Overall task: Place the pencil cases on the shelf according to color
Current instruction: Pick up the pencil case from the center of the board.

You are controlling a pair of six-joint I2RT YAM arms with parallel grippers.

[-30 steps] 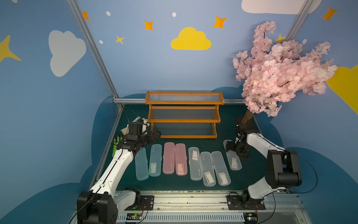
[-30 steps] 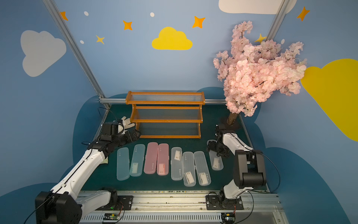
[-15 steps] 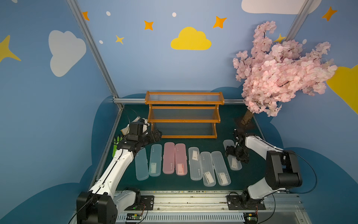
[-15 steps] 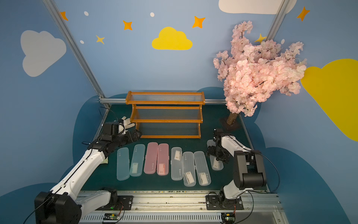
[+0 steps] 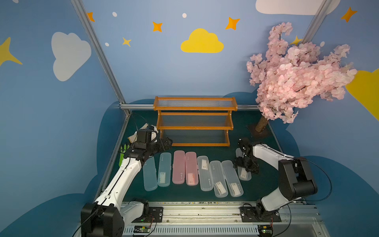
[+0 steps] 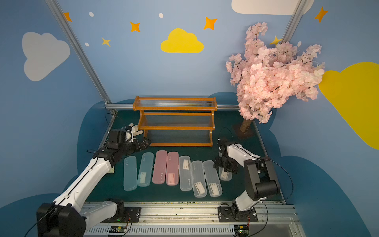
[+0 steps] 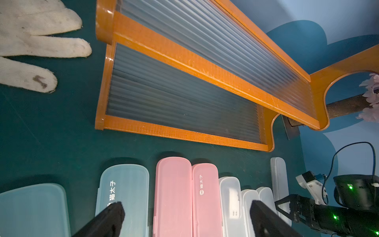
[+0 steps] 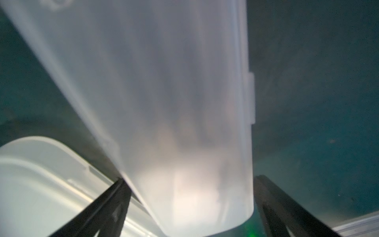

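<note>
Desk (image 5: 184, 196): eight pencil cases (image 5: 178, 167) in a row
Shelf (image 5: 194, 128): far, behind them
Right pincer (image 5: 245, 166): wide open, astride rightmost clear case (image 5: 244, 175)
Left pincer (image 5: 165, 143): open, empty, by shelf's left corner

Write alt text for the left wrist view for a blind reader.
The open left end effector hangs over a row of blue, pink and frosted white pencil cases on a green mat. Beyond them stands the empty orange shelf, a white glove beside it.

Right end effector (image 5: 245, 166) now lower, jaws astride the rightmost clear case (image 5: 244, 176).
</note>
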